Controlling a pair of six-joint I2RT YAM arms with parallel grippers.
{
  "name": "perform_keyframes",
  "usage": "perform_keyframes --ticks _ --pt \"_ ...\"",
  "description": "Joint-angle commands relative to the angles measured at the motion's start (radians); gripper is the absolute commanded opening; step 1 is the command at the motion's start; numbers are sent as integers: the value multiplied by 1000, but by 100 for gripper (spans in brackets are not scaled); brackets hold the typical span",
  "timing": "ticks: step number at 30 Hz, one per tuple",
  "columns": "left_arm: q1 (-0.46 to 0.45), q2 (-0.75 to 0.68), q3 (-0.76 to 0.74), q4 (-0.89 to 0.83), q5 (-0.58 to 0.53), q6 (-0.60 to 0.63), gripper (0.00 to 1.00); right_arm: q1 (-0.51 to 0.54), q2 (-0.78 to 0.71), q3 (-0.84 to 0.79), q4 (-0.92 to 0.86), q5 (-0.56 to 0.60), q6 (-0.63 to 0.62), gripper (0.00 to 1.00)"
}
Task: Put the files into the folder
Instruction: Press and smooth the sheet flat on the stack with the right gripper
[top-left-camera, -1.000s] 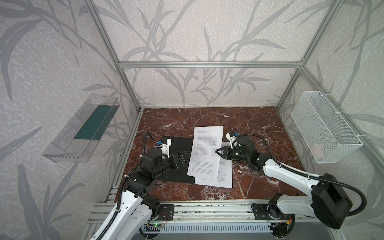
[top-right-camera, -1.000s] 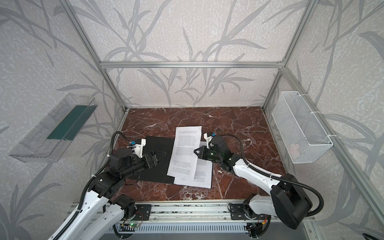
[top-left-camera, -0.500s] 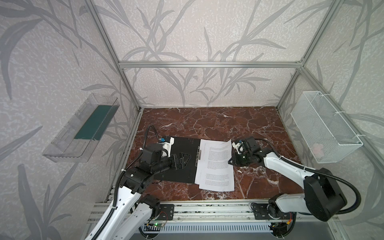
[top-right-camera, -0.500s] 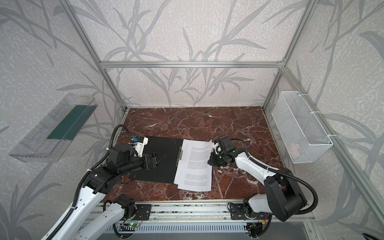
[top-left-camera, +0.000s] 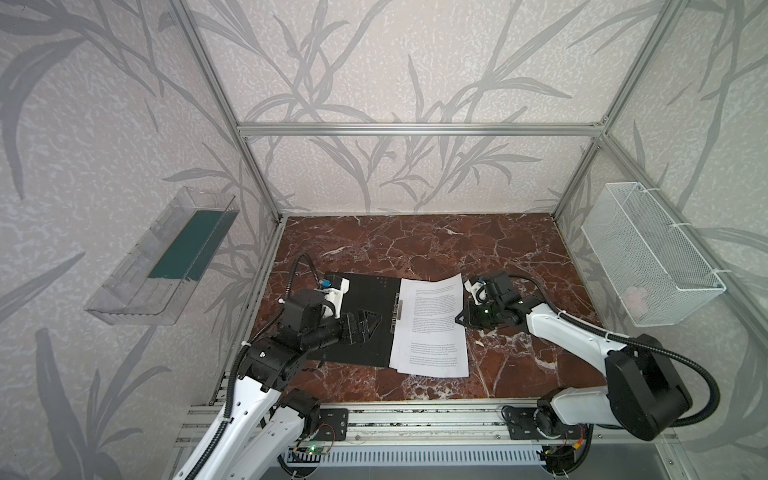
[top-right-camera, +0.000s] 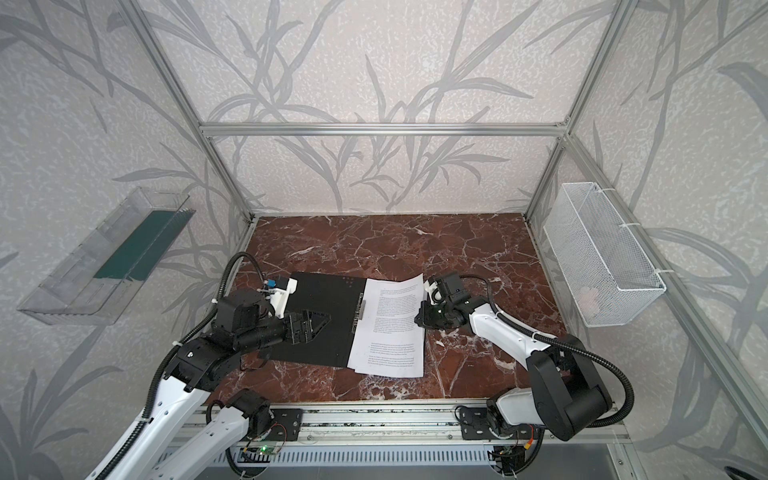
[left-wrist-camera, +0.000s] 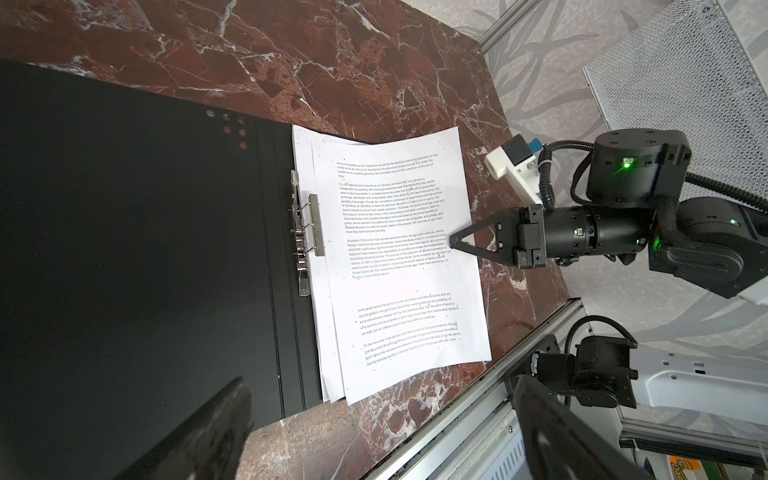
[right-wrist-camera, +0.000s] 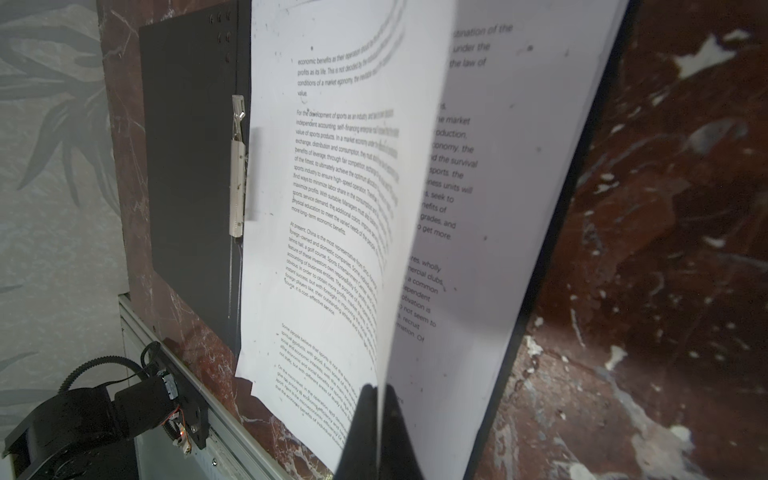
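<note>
Marble tabletop (top-left-camera: 415, 241): one open folder (top-left-camera: 370, 353), with the files (top-left-camera: 432, 332) stacked on its right half by one spine clip (top-left-camera: 397, 309). Left gripper (top-left-camera: 368, 326) hangs agape over the left half. Right gripper (top-left-camera: 458, 321) is clamped on the top sheet's raised edge. Likely the laying-down step. Next: lower, release, square up. About three sheet edges are countable.

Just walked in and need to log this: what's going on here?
The right gripper is shut on the edge of the top printed white paper sheet, which lies with the other sheets on the right half of the open black folder. The left gripper is open over the folder's bare left half.
</note>
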Motion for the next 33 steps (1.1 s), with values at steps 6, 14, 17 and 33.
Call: perform_keyframes --ticks 6,14,17,33 --pt "0 -5 -10 -10 -5 21 99 -1 42 30 56 -17 30 0" --pt "0 -4 -11 -8 -4 19 99 1 53 23 91 -25 43 0" --pt "0 -2 -12 -7 -4 19 99 3 60 26 98 -29 42 0" --pt "0 3 -11 -6 -4 20 99 16 105 69 77 -55 1 0"
